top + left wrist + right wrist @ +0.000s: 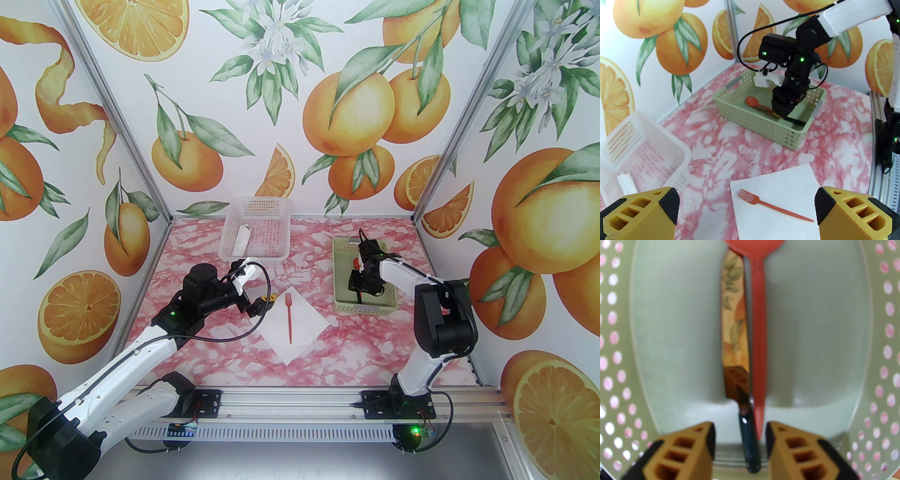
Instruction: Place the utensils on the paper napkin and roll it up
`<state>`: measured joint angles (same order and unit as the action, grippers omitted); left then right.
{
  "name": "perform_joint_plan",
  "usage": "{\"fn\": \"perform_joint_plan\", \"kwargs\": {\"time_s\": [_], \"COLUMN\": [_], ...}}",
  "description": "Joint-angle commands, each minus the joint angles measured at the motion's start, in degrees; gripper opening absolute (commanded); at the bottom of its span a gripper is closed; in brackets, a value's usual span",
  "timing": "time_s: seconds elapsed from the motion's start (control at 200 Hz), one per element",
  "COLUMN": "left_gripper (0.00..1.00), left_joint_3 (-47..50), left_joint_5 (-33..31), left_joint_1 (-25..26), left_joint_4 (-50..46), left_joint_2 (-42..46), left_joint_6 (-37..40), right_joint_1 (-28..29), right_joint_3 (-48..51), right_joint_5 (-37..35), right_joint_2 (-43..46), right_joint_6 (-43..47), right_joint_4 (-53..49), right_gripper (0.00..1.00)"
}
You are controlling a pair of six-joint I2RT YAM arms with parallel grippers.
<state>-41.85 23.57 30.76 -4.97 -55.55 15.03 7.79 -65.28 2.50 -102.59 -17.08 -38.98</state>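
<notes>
right gripper (740,430): jaws part-open astride knife (737,361) handle, no contact; spoon (758,333) alongside, both in green basket (670,333). left gripper (747,202): wide open. fork (773,207) on paper napkin (787,182). knife, spoon, rolling outstanding.

pink marble-look table (356,347), orange-fruit wallpaper (300,93) all around. a white mesh basket (229,234) sits far back on the left with a slim white paper roll (243,236) in it. a pale green perforated basket (365,310) sits to the right, well apart.
</notes>
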Motion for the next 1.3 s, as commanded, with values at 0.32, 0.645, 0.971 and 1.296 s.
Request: {"fn": "perform_joint_plan", "kwargs": {"time_s": [0.32, 0.645, 0.971, 1.296], "left_gripper": [1.0, 1.0, 1.0, 1.0], "left_joint_3": [-0.6, -0.6, -0.7, -0.6], "left_joint_5": [0.2, 0.2, 0.1, 0.0], "left_joint_1": [0.2, 0.2, 0.2, 0.2], "left_joint_4": [-0.2, -0.2, -0.4, -0.4], "left_joint_2": [-0.2, -0.4, -0.5, -0.6], "left_joint_6": [0.9, 0.9, 1.0, 1.1], "right_joint_1": [-0.1, 0.0, 0.1, 1.0], "right_joint_3": [-1.0, -1.6, -2.7, -2.9], "right_joint_5": [1.1, 0.9, 0.9, -1.9], "right_joint_2": [-2.7, -4.4, -7.5, -2.8], "right_joint_6": [0.3, 1.0, 2.3, 2.1], "right_joint_4": [-1.4, -2.9, -5.9, -6.0], "right_gripper": [0.26, 0.22, 0.21, 0.1]}}
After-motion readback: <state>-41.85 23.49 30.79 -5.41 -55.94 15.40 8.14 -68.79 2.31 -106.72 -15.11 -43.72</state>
